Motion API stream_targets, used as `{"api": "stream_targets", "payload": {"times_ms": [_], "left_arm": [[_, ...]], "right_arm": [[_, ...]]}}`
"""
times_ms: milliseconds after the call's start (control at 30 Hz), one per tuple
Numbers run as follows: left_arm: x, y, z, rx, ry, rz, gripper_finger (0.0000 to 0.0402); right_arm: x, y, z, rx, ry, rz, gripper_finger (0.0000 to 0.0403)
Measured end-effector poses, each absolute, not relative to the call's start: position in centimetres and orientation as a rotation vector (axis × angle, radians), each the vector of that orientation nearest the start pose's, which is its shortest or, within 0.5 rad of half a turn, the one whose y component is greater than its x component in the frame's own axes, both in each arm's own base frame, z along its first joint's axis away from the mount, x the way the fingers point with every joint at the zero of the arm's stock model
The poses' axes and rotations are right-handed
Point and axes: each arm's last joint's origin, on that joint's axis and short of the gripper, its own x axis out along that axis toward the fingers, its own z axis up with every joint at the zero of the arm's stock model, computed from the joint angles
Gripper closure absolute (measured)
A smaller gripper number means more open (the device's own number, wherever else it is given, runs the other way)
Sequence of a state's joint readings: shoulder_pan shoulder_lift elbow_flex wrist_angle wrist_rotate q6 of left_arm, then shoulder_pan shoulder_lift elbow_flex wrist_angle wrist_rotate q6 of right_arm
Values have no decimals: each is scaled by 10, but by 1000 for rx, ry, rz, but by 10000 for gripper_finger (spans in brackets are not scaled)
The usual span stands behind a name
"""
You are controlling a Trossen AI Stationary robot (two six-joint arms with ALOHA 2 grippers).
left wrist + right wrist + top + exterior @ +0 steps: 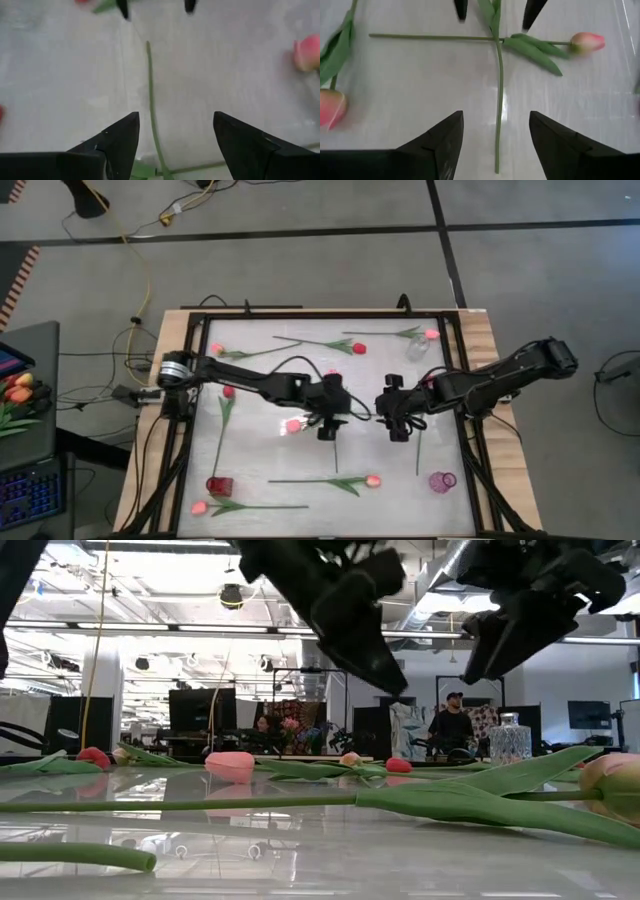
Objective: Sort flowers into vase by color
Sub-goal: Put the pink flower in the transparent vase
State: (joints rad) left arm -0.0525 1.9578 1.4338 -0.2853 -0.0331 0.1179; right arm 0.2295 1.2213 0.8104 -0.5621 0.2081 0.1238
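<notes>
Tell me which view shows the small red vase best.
The high view: the red vase stands fully visible at the table's near-left corner, beside a pink tulip. The low view and both wrist views do not show it.

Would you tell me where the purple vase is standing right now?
In the high view, the purple vase stands at the table's near right corner, right of a salmon-pink tulip.

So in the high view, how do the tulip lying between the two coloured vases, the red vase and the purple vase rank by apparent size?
1. Tulip: clearly largest, its stem spans far more than either vase.
2. Red vase and purple vase: these look alike in size, so they are not ranked against each other.
</notes>
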Motion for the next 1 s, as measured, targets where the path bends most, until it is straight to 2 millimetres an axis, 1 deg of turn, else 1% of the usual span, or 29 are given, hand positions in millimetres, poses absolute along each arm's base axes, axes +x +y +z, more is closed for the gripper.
{"api": "stream_targets", "payload": {"times_ms": [100,200,300,467,633,700,767,900,1000], "left_arm": [[439,-22,192,165,853,-74,157],[446,-20,175,154,899,-74,157],[450,-18,163,153,923,-66,157],[448,-14,158,173,940,-17,157],[446,-4,155,135,965,-10,160],[448,-2,148,124,978,-4,167],[446,-2,136,112,1024,-11,180],[449,-2,132,99,1019,-10,212],[448,-3,132,97,1025,-6,243]], "right_arm": [[226,47,228,-101,967,-40,149],[225,47,228,-100,975,-39,149],[225,46,227,-101,985,-40,149],[225,46,227,-102,987,-42,149],[225,46,227,-99,984,-46,149],[225,46,227,-90,984,-51,149],[225,46,227,-81,985,-56,149],[225,46,227,-81,985,-57,149],[225,46,227,-81,984,-57,149]]}}
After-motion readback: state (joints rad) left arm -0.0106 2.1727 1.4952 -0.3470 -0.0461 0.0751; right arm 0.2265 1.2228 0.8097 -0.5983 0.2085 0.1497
